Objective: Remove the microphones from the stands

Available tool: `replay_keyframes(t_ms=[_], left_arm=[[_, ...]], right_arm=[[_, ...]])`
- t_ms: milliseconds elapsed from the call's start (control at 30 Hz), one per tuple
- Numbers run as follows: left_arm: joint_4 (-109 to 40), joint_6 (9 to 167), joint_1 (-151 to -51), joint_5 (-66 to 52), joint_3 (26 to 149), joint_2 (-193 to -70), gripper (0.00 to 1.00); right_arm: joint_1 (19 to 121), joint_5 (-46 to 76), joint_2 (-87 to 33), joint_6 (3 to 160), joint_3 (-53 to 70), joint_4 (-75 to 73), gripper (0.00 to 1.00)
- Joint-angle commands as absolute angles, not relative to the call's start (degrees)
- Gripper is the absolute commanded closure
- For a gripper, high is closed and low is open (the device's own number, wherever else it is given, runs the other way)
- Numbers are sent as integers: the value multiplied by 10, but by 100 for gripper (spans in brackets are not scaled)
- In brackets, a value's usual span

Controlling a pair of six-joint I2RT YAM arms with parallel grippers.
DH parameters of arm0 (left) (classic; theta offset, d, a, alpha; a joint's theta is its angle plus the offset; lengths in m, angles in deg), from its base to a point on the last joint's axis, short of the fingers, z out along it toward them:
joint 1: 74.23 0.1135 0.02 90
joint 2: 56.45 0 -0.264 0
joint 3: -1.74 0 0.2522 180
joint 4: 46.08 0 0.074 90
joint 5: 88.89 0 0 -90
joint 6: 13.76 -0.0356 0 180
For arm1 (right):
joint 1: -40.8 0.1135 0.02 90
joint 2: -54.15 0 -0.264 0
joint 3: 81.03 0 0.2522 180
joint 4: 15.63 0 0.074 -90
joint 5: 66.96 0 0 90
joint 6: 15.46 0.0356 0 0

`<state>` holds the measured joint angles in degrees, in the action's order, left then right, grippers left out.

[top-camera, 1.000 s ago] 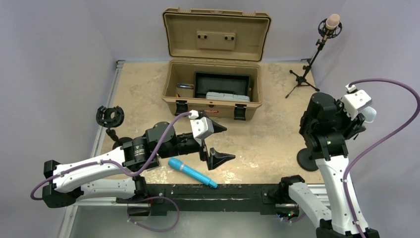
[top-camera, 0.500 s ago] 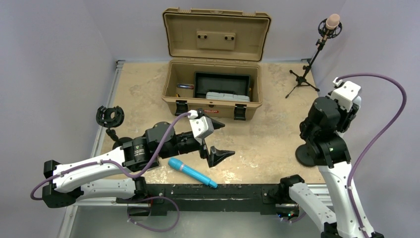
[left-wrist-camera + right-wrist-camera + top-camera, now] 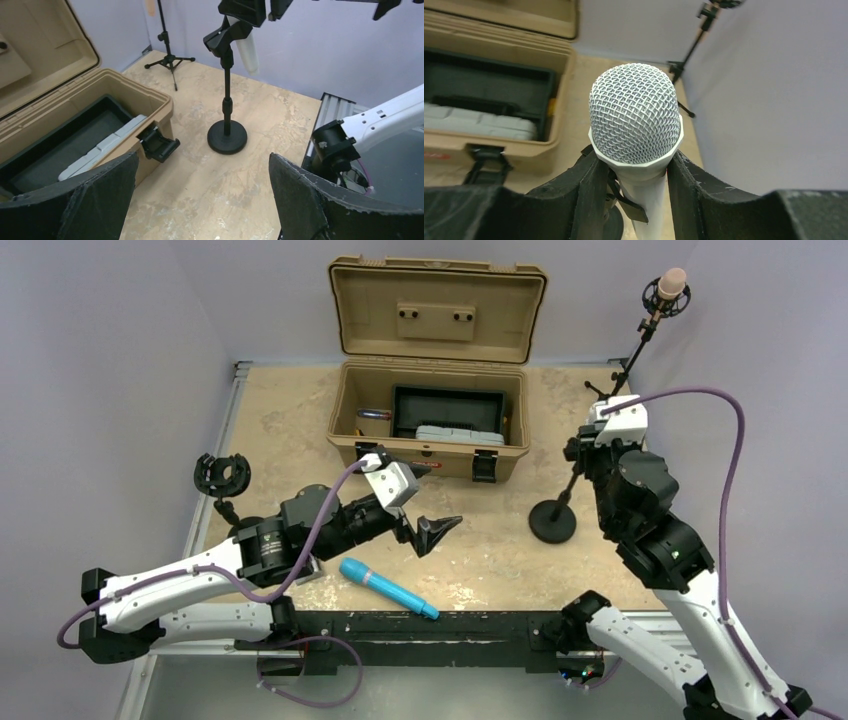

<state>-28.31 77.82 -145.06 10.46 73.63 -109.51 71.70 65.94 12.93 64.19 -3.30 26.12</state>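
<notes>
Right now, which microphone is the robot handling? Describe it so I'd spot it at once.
Find the open tan toolbox at the back of the table; right of it is a short black stand with a round base. At its top the right gripper clasps the white microphone. Its silver mesh head sets it apart from the blue microphone lying flat and the pink-tipped microphone on a tripod.

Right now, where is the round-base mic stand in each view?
Top external: mic stand just right of centre, base on the table.
Left wrist: stand upright at centre.
Right wrist: only its clip shows, under the microphone head, bottom centre.
Shared landmark: tan toolbox, left of the stand in every view.
</notes>
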Motion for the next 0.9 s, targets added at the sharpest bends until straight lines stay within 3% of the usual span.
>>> replay_keyframes(t_ms=[0, 433, 867], left_arm=[[-306, 747, -1448, 151, 727, -1077, 0], [-340, 772, -1437, 232, 713, -1094, 0], [-392, 837, -1341, 72, 677, -1110, 0]], right_arm=[[755, 520, 145, 625, 0, 225, 100], [780, 246, 103, 654, 14, 159, 100], [781, 90, 63, 654, -23, 29, 100]])
